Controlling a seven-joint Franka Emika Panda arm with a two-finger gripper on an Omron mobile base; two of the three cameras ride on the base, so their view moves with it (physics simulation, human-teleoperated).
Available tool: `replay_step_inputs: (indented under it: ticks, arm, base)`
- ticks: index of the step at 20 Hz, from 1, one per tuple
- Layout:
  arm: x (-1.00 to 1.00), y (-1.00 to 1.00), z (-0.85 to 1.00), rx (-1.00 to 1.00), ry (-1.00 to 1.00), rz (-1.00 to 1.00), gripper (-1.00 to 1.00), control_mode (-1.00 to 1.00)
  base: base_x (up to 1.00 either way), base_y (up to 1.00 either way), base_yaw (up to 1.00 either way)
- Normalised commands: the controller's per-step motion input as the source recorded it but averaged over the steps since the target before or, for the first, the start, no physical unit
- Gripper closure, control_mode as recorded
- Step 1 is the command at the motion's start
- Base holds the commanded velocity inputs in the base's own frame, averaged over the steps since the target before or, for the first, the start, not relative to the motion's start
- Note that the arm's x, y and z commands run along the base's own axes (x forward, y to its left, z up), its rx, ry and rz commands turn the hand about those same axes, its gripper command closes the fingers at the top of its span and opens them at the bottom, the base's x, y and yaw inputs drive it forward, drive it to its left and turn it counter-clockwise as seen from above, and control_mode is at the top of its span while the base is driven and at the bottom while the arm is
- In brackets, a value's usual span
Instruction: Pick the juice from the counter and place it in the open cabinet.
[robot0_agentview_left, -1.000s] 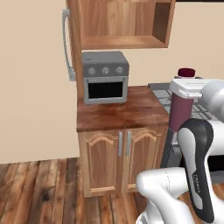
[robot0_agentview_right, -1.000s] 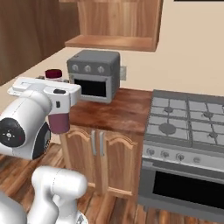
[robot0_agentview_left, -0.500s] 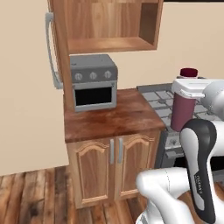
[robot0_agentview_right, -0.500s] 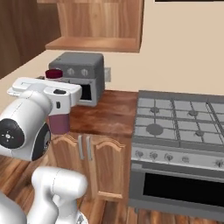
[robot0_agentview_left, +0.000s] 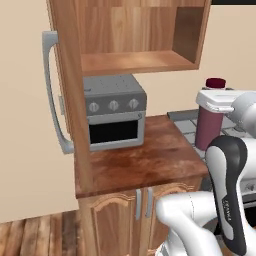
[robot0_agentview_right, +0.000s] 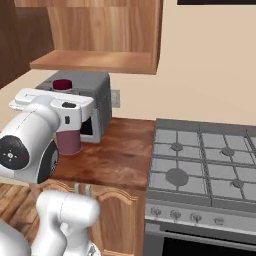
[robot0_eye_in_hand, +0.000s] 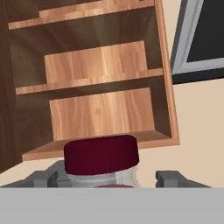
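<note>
One arm raised | pincer (robot0_agentview_left: 216, 111) clamps juice (robot0_agentview_left: 208, 131) | faces cabinet (robot0_agentview_left: 140, 59)

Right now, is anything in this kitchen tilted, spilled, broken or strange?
Nothing stands out. The juice is upright in the gripper, its maroon cap on, with no spill on the counter. The toaster oven sits squarely under the open cabinet, whose lowest shelf looks bare.

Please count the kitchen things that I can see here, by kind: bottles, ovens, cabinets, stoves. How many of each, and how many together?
Bottles: 1, the juice, held up by the gripper
Small ovens: 1, the toaster oven
Wall cabinets: 1, the cabinet, open
Base cabinets: 1, under the counter
Stoves: 1, the stove
Total: 5
</note>
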Motion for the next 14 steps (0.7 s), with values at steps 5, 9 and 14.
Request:
replay_step_inputs:
  ticks: [5, 9, 14]
  arm:
    - [0.00, 0.00, 0.00, 0.00, 0.00, 0.00, 1.00, 1.00]
    - [0.00, 0.00, 0.00, 0.00, 0.00, 0.00, 1.00, 1.00]
    - [0.00, 0.00, 0.00, 0.00, 0.00, 0.00, 1.00, 1.00]
  base:
    - [0.51, -0.07, 0.00]
    - [0.32, -0.15, 0.00]
    - [0.35, -0.11, 0.00]
